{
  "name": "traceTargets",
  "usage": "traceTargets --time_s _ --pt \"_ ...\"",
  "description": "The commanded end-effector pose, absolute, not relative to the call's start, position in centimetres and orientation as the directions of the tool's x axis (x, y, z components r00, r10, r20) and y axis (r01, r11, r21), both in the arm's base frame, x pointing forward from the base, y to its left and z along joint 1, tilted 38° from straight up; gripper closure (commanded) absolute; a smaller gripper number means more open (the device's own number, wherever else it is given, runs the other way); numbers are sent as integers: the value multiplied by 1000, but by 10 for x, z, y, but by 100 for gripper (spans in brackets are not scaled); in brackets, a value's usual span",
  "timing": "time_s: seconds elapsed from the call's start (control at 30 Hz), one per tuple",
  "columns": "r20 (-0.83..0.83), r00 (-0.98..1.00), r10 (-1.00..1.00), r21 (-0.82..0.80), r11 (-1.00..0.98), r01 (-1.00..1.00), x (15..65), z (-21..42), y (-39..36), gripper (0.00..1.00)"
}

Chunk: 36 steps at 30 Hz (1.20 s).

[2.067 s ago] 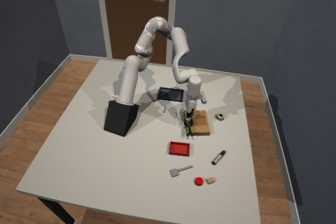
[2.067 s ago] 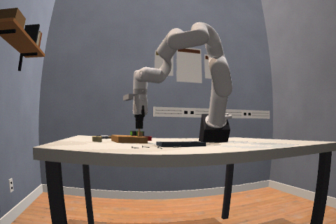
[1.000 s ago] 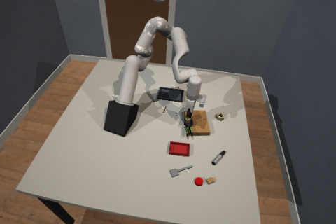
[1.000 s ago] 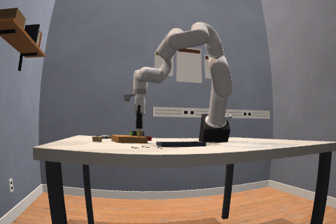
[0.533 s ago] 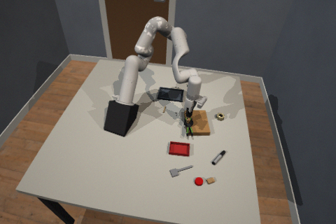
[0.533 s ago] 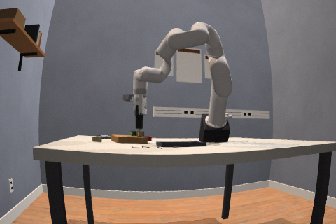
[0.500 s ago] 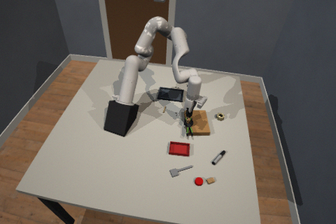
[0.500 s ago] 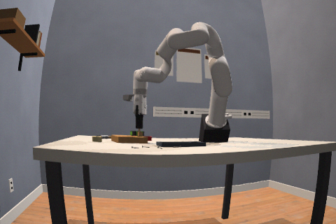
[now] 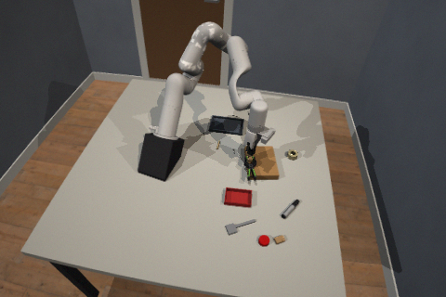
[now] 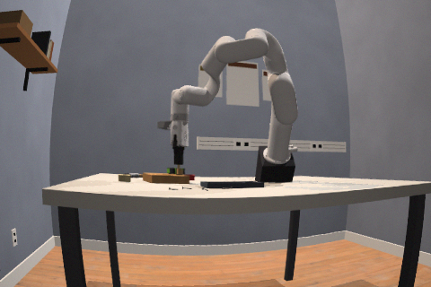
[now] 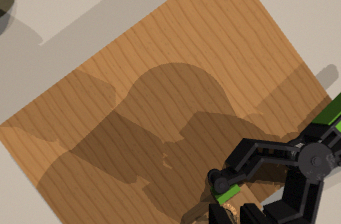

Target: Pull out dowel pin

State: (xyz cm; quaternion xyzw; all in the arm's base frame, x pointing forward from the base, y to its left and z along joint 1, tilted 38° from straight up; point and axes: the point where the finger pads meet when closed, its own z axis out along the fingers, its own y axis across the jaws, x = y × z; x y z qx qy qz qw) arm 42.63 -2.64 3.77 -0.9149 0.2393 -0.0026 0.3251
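Note:
The wooden bench board lies on the table right of the arm's base, and it fills the wrist view. My gripper points straight down over the board's left edge and is shut on the dowel pin, which stands upright just above the board. The small wooden block shows only as a sliver at the bottom of the wrist view. The black spring clamp with green pads lies next to it and reaches off the board's edge. The bench stop is hidden.
A brass nut lies right of the board. A black tablet lies behind it. In front are a red tray, a marker, a grey tool, a red disc and a small tan piece.

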Motion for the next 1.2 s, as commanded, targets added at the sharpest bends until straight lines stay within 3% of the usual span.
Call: traceTargets --time_s 0.0,1.17 --pt "-127 900 -417 -602 -689 -405 427 38 -27 100" --pt "116 986 -117 -604 -797 -23 427 39 -28 100"
